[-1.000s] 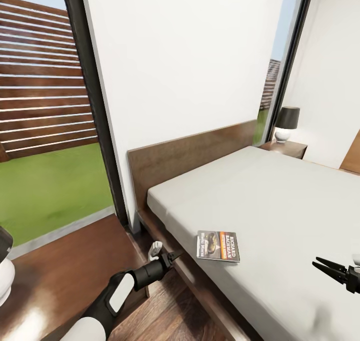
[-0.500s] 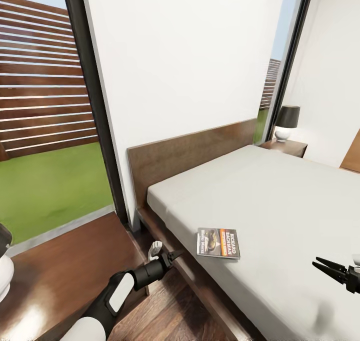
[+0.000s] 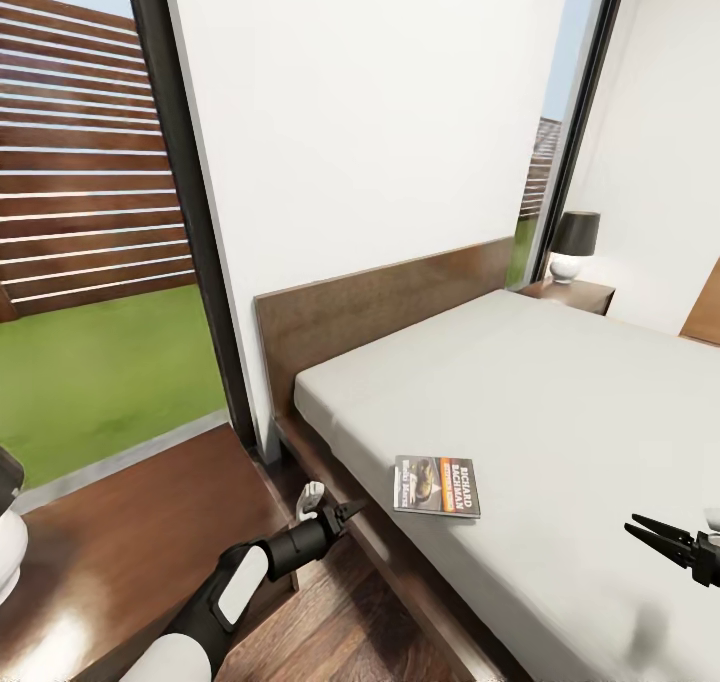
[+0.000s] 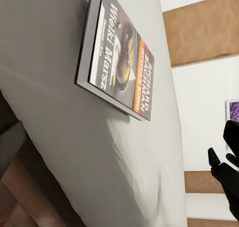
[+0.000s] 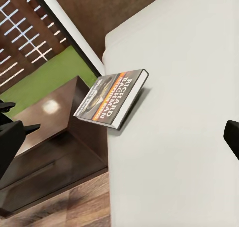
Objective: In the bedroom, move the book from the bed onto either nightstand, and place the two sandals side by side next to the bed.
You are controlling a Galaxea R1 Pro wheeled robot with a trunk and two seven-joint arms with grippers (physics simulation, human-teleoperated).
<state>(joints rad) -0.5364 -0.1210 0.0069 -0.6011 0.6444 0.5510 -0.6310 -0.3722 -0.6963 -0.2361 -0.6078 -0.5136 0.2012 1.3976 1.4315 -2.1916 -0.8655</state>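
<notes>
My left end effector [image 3: 347, 510] is hovering low beside the bed frame with its 2 fingers spread and nothing between them, just short of the mattress edge. My right end effector [image 3: 655, 535] is reaching in over the mattress from the other side, fingers likewise parted and carrying nothing. Between the 2, the book [image 3: 436, 487] is lying flat on the bed [image 3: 560, 402], cover up, close to the near edge and nearer my left arm. The nightstand [image 3: 130, 522] is sitting just beside the bed below my left arm, and a second one [image 3: 570, 295] with a lamp [image 3: 574, 247] is standing well apart at the far side. I am judging the pick as the step in hand. The book is thin and lying flush on soft mattress, so a finger could slide over the cover or push it off the edge onto the floor. My left arm could also be clipping the wooden frame while rising toward it.
</notes>
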